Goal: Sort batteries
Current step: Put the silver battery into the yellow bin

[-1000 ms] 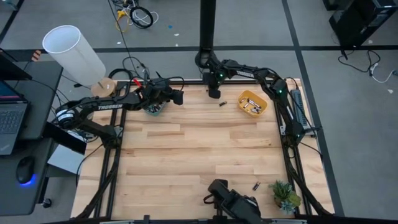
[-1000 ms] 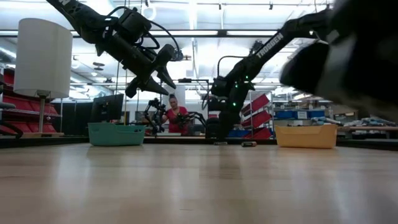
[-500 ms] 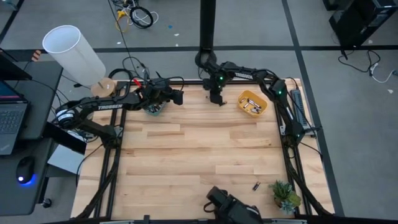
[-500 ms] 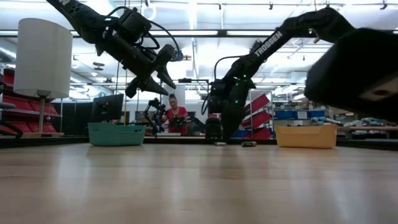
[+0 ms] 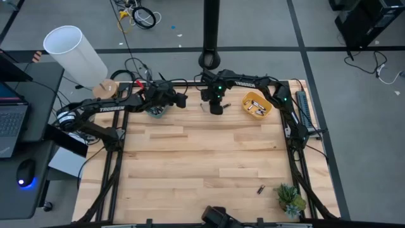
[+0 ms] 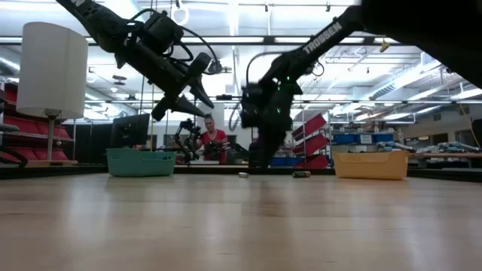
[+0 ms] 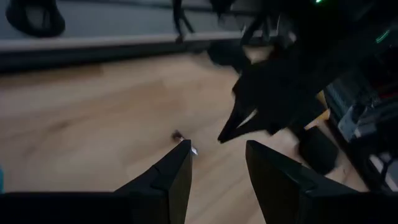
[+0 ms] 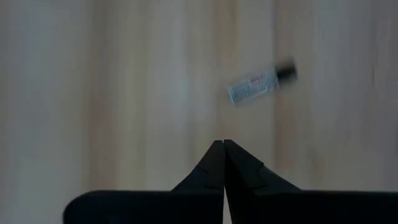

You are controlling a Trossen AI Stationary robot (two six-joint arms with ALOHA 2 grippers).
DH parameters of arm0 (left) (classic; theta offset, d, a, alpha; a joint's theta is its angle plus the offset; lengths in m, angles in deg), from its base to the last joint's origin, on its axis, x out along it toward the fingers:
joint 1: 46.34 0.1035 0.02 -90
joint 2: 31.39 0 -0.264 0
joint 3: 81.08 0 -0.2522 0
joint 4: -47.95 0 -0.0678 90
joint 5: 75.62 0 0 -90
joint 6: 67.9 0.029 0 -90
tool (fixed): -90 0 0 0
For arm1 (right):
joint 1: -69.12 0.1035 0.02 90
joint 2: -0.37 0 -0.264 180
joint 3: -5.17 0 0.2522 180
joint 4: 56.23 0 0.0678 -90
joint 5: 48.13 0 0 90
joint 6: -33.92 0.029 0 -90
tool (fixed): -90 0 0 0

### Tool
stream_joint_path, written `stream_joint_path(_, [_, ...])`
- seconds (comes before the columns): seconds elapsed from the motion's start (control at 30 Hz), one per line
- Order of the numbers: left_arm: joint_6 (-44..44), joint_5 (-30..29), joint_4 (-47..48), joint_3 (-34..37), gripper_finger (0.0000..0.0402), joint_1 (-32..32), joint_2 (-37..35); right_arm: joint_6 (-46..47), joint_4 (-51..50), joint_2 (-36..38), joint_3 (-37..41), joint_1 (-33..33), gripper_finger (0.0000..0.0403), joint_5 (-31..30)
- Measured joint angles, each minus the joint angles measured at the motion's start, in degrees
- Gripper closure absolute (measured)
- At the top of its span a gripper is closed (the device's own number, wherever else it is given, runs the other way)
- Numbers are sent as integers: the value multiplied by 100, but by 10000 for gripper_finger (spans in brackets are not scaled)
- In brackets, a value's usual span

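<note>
Hovering low over the far edge of the table (image 5: 190, 164), the right claw (image 8: 223, 149) is clenched and empty — a small silvery battery (image 8: 261, 83) with a dark tip lies on the wood just beyond its tips, long axis slanted. The left claw (image 7: 214, 168) hangs parted near the teal bin (image 6: 141, 161), farther from it.

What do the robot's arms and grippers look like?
Both arms are black and jointed, with white TROSSEN lettering and thin cables. The right arm shows small green lights. The left gripper and the right gripper each have two dark, pointed fingers.
</note>
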Motion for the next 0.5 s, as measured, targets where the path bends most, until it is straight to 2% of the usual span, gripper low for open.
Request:
stream_joint_path(0.1, [-41, 385, 394, 0, 239, -28, 20, 534, 450, 44, -11, 20, 377, 653])
stream_joint_path(0.2, [-177, 878, 771, 0, 239, -102, 155, 1024, 505, 71, -6, -23, 343, 672])
stream_joint_path(0.3, [-637, 1154, 814, 0, 239, -211, 346, 1189, 315, 308, -2, -71, 316, 434])
stream_joint_path(0.43, [-1108, 1101, 728, 0, 239, -391, 621, 1089, 353, 825, -4, -69, 305, -332])
stream_joint_path(0.5, [-1341, 965, 775, 0, 242, -502, 760, 1097, 562, 1051, -4, -61, 306, -515])
